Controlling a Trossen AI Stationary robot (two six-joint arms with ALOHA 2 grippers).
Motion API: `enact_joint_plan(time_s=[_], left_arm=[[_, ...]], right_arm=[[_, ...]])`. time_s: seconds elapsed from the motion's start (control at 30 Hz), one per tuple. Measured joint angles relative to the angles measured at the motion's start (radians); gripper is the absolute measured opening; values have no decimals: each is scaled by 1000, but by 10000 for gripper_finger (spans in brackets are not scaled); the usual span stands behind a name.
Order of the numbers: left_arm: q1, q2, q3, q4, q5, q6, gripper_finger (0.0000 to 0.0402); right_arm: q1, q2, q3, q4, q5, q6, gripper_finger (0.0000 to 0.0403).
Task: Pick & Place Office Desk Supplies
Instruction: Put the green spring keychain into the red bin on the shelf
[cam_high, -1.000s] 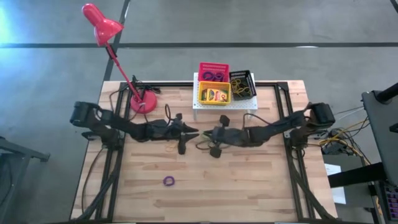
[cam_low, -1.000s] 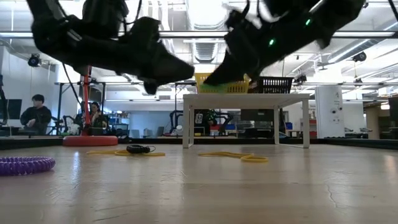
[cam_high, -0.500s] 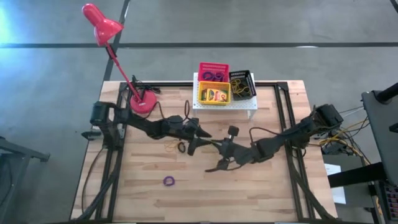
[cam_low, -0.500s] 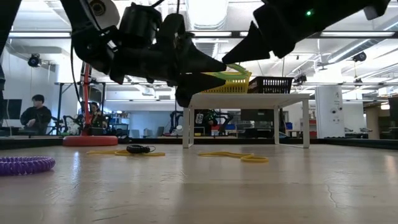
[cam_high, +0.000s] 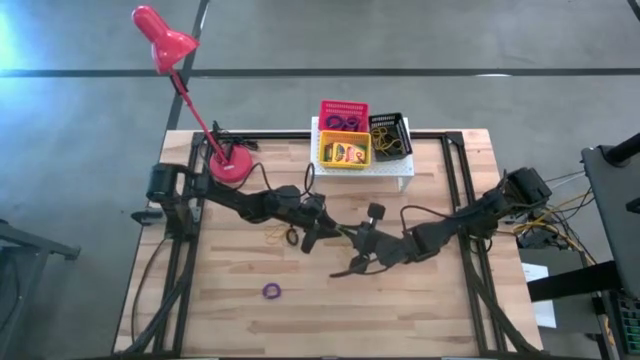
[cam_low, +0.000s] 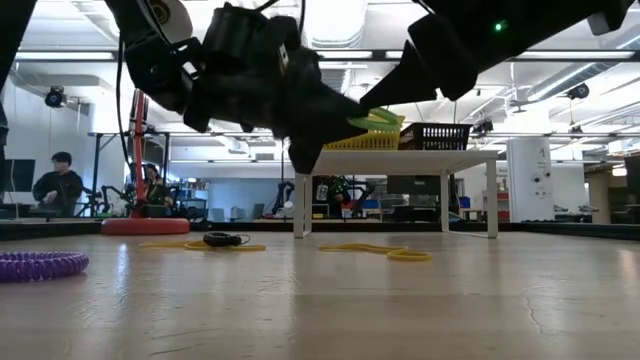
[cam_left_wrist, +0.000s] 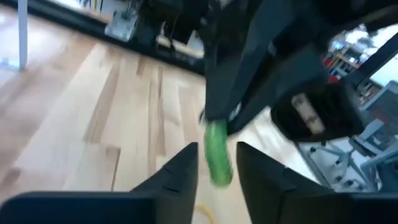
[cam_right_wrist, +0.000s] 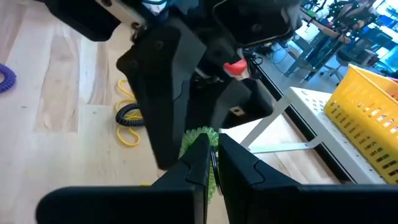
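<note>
Both arms reached inward above mid-table, tips nearly meeting. The left gripper had parted fingers. The right gripper was pinched nearly closed on a green loop.

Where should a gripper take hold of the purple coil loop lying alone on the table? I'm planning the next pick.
Pinch one side of the purple coil loop, one finger in its hole and one outside, coming straight down. It lies flat and low on the table with bare wood around it, so a sideways approach would probably find little to catch.
</note>
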Motion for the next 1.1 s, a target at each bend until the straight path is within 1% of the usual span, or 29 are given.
enact_joint_plan(time_s=[0.1,0.23,0.3,0.4,0.5,0.6,0.7,0.8,0.93,1.03,1.1], left_arm=[[0,0,-1,-33,0,16,76],[0,0,-1,-38,0,59,20],[0,0,2,-42,3,61,13],[0,-15,14,-109,6,58,16],[3,-56,45,-267,7,100,16],[13,-110,118,-517,6,195,14],[34,-154,226,-787,7,308,14],[68,-175,353,-989,-18,399,15],[154,-173,537,-1179,-69,459,15],[236,-170,668,-1261,-138,474,15],[298,-163,750,-1263,-165,474,15]], right_arm=[[0,0,0,0,0,0,18],[0,0,0,-9,-7,-1,21],[-2,-14,0,-42,-34,1,35],[-1,-77,13,-154,-104,72,70],[0,-167,26,-360,-136,174,108],[-2,-259,27,-582,-133,299,137],[-18,-335,-8,-696,-128,396,154],[-34,-374,-77,-653,-92,412,161],[-55,-390,-183,-505,-17,366,158],[-76,-389,-249,-412,18,345,152],[-92,-389,-283,-361,27,341,148]])
